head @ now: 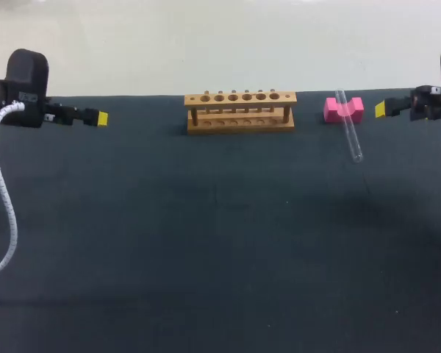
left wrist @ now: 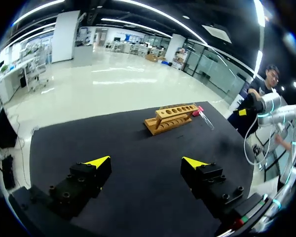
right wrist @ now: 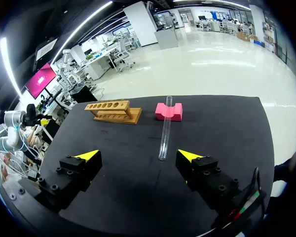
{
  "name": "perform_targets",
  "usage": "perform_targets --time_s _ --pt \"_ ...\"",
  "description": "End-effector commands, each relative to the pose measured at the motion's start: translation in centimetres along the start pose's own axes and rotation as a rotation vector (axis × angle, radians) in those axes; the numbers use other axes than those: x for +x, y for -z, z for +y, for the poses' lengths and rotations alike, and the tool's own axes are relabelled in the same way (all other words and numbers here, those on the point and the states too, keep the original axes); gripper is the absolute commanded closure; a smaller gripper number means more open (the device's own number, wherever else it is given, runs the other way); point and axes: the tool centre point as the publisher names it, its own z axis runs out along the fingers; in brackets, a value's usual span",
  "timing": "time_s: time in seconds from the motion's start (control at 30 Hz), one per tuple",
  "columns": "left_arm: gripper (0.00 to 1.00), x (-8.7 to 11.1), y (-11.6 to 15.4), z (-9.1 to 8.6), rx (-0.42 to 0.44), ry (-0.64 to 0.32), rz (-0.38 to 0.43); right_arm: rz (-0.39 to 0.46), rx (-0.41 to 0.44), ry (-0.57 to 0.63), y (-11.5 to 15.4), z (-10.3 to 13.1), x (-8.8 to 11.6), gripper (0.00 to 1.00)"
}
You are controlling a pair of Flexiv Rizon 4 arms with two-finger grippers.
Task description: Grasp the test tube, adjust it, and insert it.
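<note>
A: Nearest the camera?
B: Dark table (head: 206, 243). Farther in, right of centre, test tube (head: 348, 126), lying slanted, near end down on the table, far end propped in the notch of a pink block (head: 331, 110). Likely propped that way to keep the glass from rolling and to raise it off the surface for fingers closing from either side.
A: Gripped yet?
B: No, untouched by either arm. Right gripper (right wrist: 138, 154) released, fingers spread wide, nothing between them. Parked near the block's right side, with the tube ahead of the fingers and pointing back toward them. Judged the natural arm for the pick-up, being the closer.
A: Farther along the same row?
B: Left of the block, wooden rack (head: 240, 112), standing upright, six holes in the top bar, all apparently vacant. Set square to the camera, between the two arms, presumably within reach of both.
A: Other arm?
B: Left gripper (left wrist: 145, 161) also slack and empty, fingers wide apart, at the table's far left, well apart from the rack.
A: Stage of work?
B: Judged not yet begun: grasp first, then tilting to vertical, given the upward-facing holes, then lowering in. Main hazard: smooth glass slipping or rolling off the notch under a careless pinch.
</note>
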Motion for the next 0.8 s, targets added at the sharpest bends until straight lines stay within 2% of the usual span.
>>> perform_targets --time_s 0.03,0.3,0.43,0.8 --pt "0.0 0.1 -1.3 1.6 0.236 -0.112 -0.082 0.0 0.0 0.001 0.0 0.0 0.0 0.0" --pt "0.0 -0.9 -3.8 2.5 0.4 -0.319 -0.122 0.0 0.0 0.001 0.0 0.0 0.0 0.0" --pt "0.0 -1.4 -4.8 2.9 0.462 -0.381 -0.151 0.0 0.0 0.001 0.0 0.0 0.0 0.0" --pt "0.0 -2.5 -8.9 3.6 0.525 -0.486 -0.202 0.0 0.0 0.001 0.0 0.0 0.0 0.0"
